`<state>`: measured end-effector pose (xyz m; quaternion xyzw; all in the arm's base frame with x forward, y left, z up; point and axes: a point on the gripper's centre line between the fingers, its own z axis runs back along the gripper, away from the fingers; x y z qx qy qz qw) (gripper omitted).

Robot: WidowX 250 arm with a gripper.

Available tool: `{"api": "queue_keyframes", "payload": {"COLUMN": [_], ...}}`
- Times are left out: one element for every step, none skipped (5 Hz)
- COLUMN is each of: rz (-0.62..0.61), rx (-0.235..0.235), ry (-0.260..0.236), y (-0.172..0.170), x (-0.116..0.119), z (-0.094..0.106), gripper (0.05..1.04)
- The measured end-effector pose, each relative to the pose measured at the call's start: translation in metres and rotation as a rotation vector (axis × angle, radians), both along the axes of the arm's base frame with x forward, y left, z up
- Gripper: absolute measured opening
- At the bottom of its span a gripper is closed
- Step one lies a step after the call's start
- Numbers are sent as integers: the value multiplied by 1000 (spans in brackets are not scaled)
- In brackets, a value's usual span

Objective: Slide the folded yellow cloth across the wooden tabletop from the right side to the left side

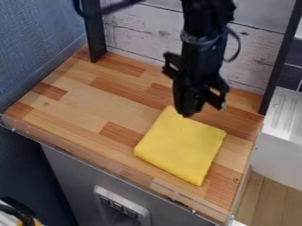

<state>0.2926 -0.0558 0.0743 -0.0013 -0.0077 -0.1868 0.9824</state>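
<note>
Where the black gripper [186, 114] hangs: at the yellow cloth's [182, 146] far corner; wide or narrow, I cannot tell.
Cloth: folded, lying on the wooden worktop [88, 99].
Grey front [68, 176]: pale fitting [120, 207], any lettering too small to read.

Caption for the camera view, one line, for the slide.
Black pincer over the far corner of a folded yellow cloth on a wood-block counter.
</note>
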Motion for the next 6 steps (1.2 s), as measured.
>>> {"api": "queue_keyframes", "payload": {"rz": [-13,-31,-30,-14,-21,-20], "rx": [-1,-6,-7,-11,-9,-5], "ry": [2,5,7,19,39,44], "y": [3,3,5,4,0,-2], "x": [3,6,9,7,-4,-9], "z": [-16,-29,-40,-50,-59,-62], "gripper": [69,65,65,64,63,63]}}
